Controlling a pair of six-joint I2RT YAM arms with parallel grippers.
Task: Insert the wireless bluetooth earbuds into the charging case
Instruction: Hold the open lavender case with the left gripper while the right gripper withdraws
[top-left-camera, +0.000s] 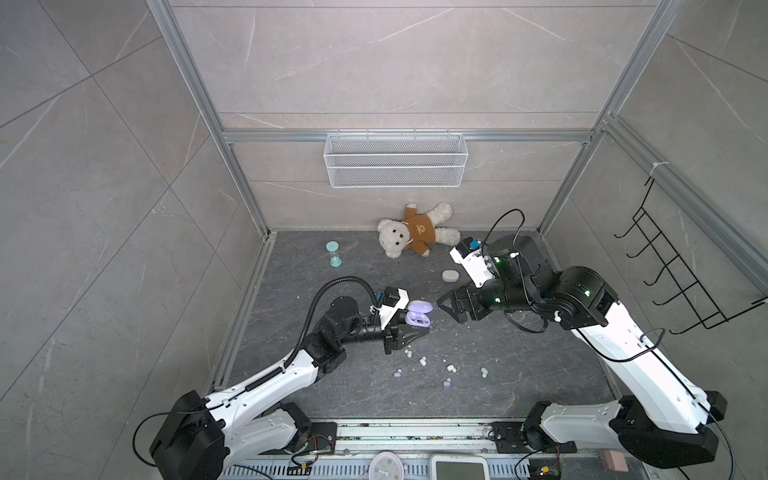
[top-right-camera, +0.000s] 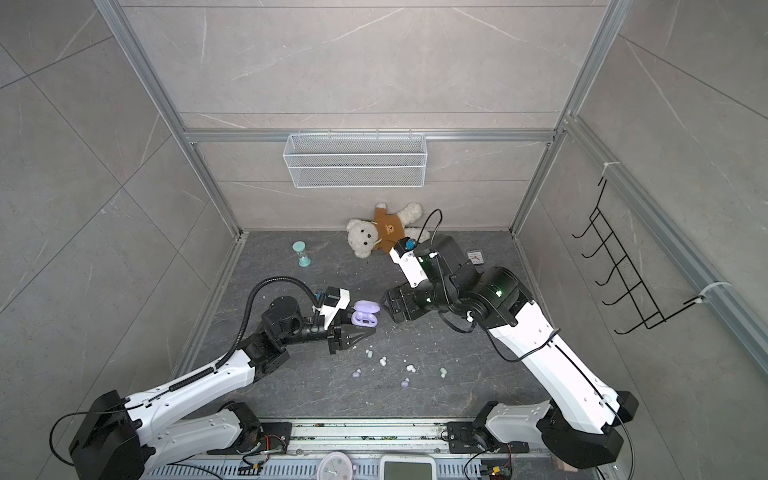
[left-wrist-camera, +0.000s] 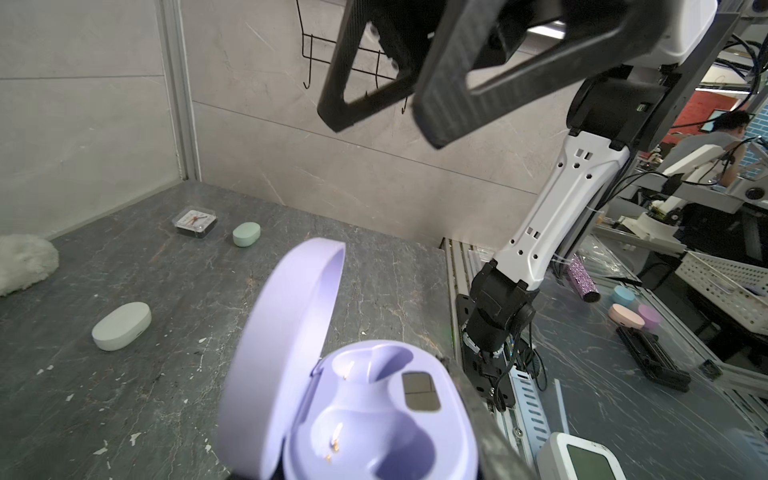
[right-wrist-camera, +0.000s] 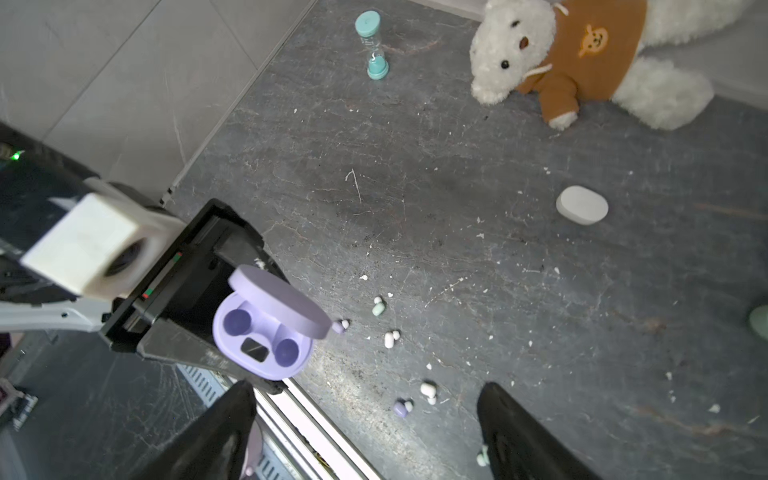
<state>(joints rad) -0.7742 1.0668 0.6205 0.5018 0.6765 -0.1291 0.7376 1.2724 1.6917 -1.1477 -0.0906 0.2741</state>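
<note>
Left tool (top-left-camera: 417, 330) grips the open lilac charging case (top-left-camera: 417, 319), both wells empty; right tool (top-left-camera: 449, 306) hangs open and empty just right of it. The earbuds (top-left-camera: 447, 382) lie scattered on the tabletop (top-left-camera: 532, 374) nearer. A tiny bud could squirt from the wide fingers, or a wrong-coloured one get picked

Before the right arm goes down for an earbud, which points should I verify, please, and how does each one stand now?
1. Grip: left gripper shut on lilac charging case: ok.
2. Access: lid open: ok.
3. Room: both wells empty: ok.
4. Picker: right gripper open, holding nothing: ok.
5. Targets: two lilac earbuds lying free on the table: ok.
6. Which way they face: cannot tell.
</note>
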